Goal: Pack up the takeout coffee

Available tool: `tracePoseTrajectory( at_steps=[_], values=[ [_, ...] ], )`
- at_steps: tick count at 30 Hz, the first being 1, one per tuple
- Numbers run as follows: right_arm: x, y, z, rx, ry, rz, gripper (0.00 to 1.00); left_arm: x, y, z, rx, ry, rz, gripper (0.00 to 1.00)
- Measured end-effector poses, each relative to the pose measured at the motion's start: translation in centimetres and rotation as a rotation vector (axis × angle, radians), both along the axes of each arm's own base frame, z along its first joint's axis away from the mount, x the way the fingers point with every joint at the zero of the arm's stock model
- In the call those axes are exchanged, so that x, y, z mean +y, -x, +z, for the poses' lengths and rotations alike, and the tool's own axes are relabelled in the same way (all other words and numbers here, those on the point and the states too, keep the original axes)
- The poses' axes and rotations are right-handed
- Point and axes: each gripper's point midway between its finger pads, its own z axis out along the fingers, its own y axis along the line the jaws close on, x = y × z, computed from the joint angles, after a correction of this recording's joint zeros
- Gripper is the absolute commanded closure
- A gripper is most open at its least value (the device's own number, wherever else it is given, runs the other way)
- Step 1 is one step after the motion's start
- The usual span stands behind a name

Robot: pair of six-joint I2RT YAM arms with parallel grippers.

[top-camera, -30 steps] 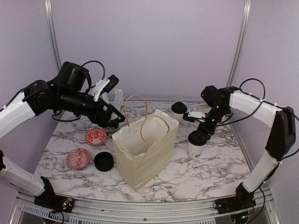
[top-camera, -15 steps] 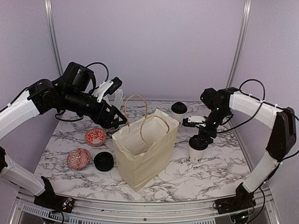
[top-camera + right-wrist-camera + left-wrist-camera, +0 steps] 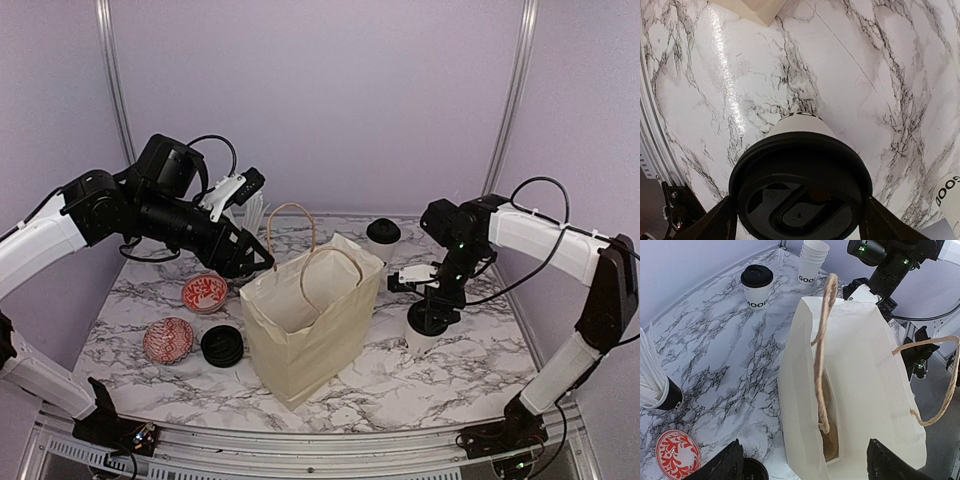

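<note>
White paper cup with a round black plastic lid (image 3: 428, 338) stands on the marble-patterned bench (image 3: 480, 375) at centre right of the overhead view. Over the last second the right tool (image 3: 433, 318) has shifted sideways and now sits over its lid. The cup is not yet lifted, so packing it into the cream paper bag with twisted handles (image 3: 310, 325) at centre is only starting. The left tool (image 3: 252, 262) has edged up to the bag's upper left rim. A second lidded cup (image 3: 382, 233) waits behind the bag. Two red-patterned round bowls (image 3: 205, 293) and a loose black lid (image 3: 222, 345) lie at lower left, out of the way.

From the left wrist, the left tool (image 3: 805, 452) is spread wide and empty, looking into the bag's open mouth. The looped handles arch across it and could snag a cup going in.

From the right wrist, the fingers (image 3: 715, 225) flank the lid widely; whether they press it I cannot tell.
</note>
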Motion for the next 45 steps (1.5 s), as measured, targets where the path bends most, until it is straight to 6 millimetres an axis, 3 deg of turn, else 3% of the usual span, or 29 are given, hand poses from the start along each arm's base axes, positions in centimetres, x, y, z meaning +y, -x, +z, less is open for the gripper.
tracePoseTrajectory(
  at_steps=[9, 14, 22, 29, 31, 34, 37, 40, 45],
  values=[
    [-0.4, 0.0, 0.2, -0.018, 0.017, -0.006, 0.33, -0.3, 0.4, -0.1, 0.008, -0.001, -0.017, 0.14],
    [0.2, -0.2, 1.9, -0.053, -0.029, -0.008, 0.38, -0.8, 1.4, -0.2, 0.035, -0.001, -0.058, 0.14],
    [4.3, -3.1, 11.6, -0.244, -0.282, 0.020, 0.39, -2.1, 4.8, 0.4, 0.057, -0.011, -0.162, 0.20],
    [5.8, -4.8, 20.6, -0.451, -0.432, 0.039, 0.41, -1.9, 2.2, 0.6, 0.034, -0.065, -0.020, 0.26],
    [6.0, -5.0, 22.6, -0.496, -0.468, 0.043, 0.40, -2.0, 1.8, 0.2, 0.038, -0.079, -0.002, 0.34],
    [6.4, -4.7, 25.6, -0.548, -0.530, 0.055, 0.37, -2.4, 1.1, -0.5, 0.041, -0.104, 0.010, 0.60],
    [7.1, -3.8, 28.3, -0.581, -0.611, 0.093, 0.37, -2.8, 0.5, -1.2, 0.048, -0.127, 0.016, 0.70],
    [7.9, -2.5, 29.3, -0.578, -0.654, 0.141, 0.38, -3.1, 0.2, -1.9, 0.063, -0.143, 0.009, 0.81],
    [11.1, 1.4, 28.9, -0.528, -0.682, 0.296, 0.39, -3.8, -0.5, -2.6, 0.083, -0.168, -0.002, 0.93]
  ],
)
